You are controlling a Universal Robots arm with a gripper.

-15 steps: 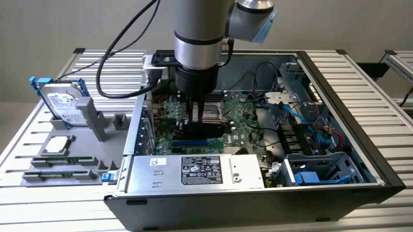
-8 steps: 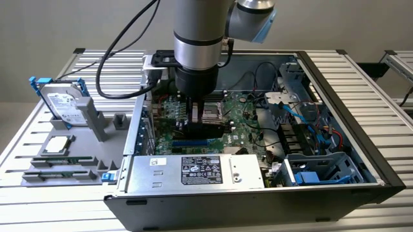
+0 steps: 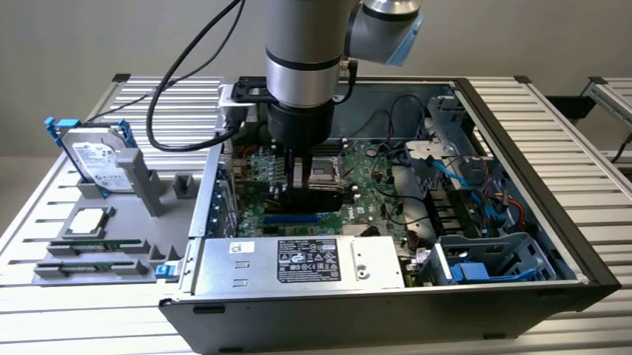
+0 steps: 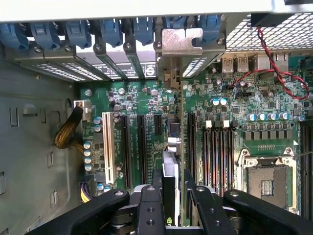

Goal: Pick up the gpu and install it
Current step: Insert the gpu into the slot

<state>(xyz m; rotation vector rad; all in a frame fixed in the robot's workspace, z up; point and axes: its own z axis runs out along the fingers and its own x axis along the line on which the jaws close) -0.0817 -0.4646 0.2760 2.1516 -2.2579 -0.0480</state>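
Observation:
My gripper [image 3: 312, 194] is down inside the open computer case [image 3: 553, 222], over the green motherboard [image 3: 371, 185]. In the wrist view the gripper [image 4: 173, 205] is shut on the gpu [image 4: 169, 164], which stands on edge between the black fingers [image 4: 149, 208]. The card runs away from the fingers along the expansion slots [image 4: 142, 147]. Its silvery end bracket [image 4: 181, 41] is at the case's rear slot openings. Whether the card's lower edge sits in a slot is hidden.
On the grey holder at the exterior view's left stand a silver hard drive with blue rails [image 3: 99, 159], a processor chip [image 3: 87, 220] and memory sticks [image 3: 94, 248]. The power supply [image 3: 296, 262] fills the near side. Red and black wires [image 4: 274, 73] and the processor socket [image 4: 266, 183] lie beside the card.

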